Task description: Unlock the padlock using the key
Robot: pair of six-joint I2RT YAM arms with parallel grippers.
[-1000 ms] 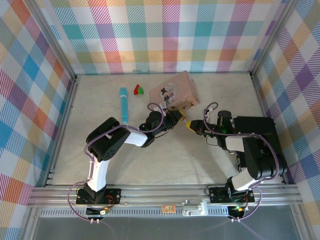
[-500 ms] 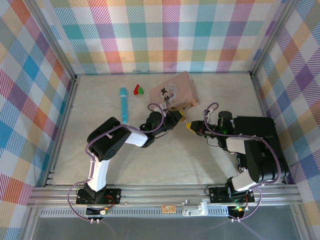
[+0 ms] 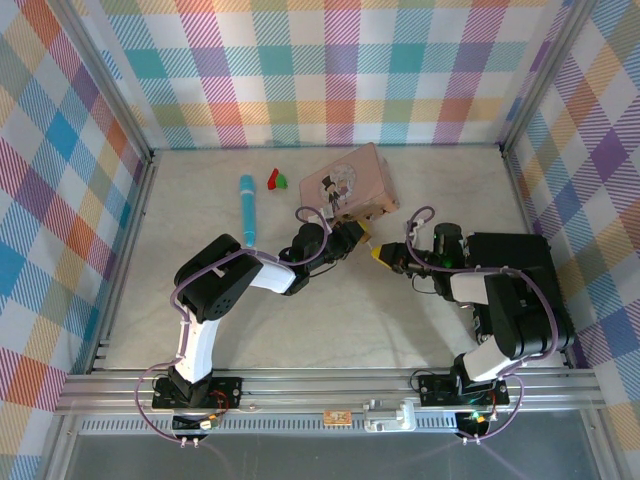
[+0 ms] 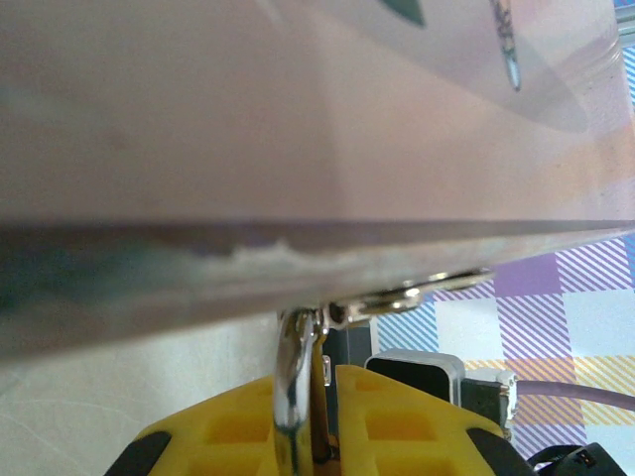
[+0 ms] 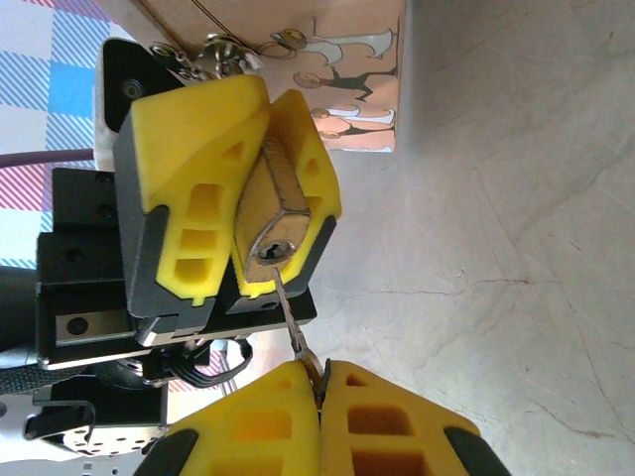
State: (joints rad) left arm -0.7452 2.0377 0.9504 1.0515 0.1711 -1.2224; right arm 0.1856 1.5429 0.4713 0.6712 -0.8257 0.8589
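Right arm [image 3: 500, 285] low — key [image 5: 288, 312] at padlock [image 5: 272, 226]

My left pincer [image 3: 352, 237] and right pincer [image 3: 381, 254] face each other tip to tip, just beside the pink box [image 3: 352, 178] on the desk [image 3: 330, 300].

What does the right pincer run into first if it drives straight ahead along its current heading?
The padlock, clamped in the left pincer. The key held by the right pincer has its tip at the keyhole; whether it has entered is unclear.
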